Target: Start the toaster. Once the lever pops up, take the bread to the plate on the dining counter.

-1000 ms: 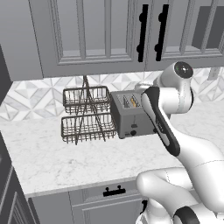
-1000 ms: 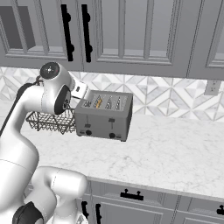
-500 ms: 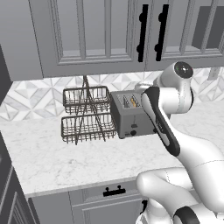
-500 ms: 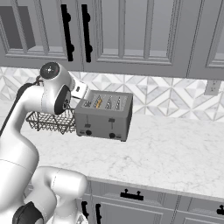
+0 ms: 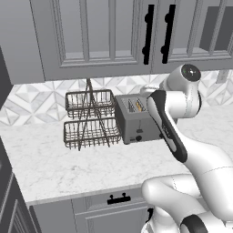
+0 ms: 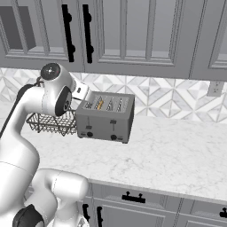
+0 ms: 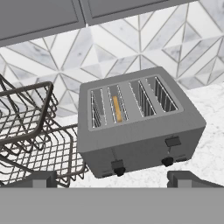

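The grey four-slot toaster [image 5: 136, 122] [image 6: 106, 119] [image 7: 140, 131] stands on the marble worktop against the tiled wall. The bread [image 7: 117, 108] [image 6: 100, 104] [image 5: 138, 106] sits sunk in the second slot from the left, with just its tan top edge visible. On the toaster's front, the left lever [image 7: 116, 165] sits low beside its knob, and the right lever [image 7: 173, 141] sits higher. My gripper [image 7: 111, 179] hangs open in front of and above the toaster, fingertips wide apart, holding nothing. The plate and the dining counter are out of view.
A two-tier wire basket rack [image 5: 91, 120] [image 6: 51, 123] [image 7: 30, 127] stands close against the toaster's left side. Grey wall cabinets [image 5: 109, 36] hang low overhead. Bare marble worktop [image 6: 177, 153] stretches to the toaster's right, with a wall outlet [image 6: 216, 88] behind it.
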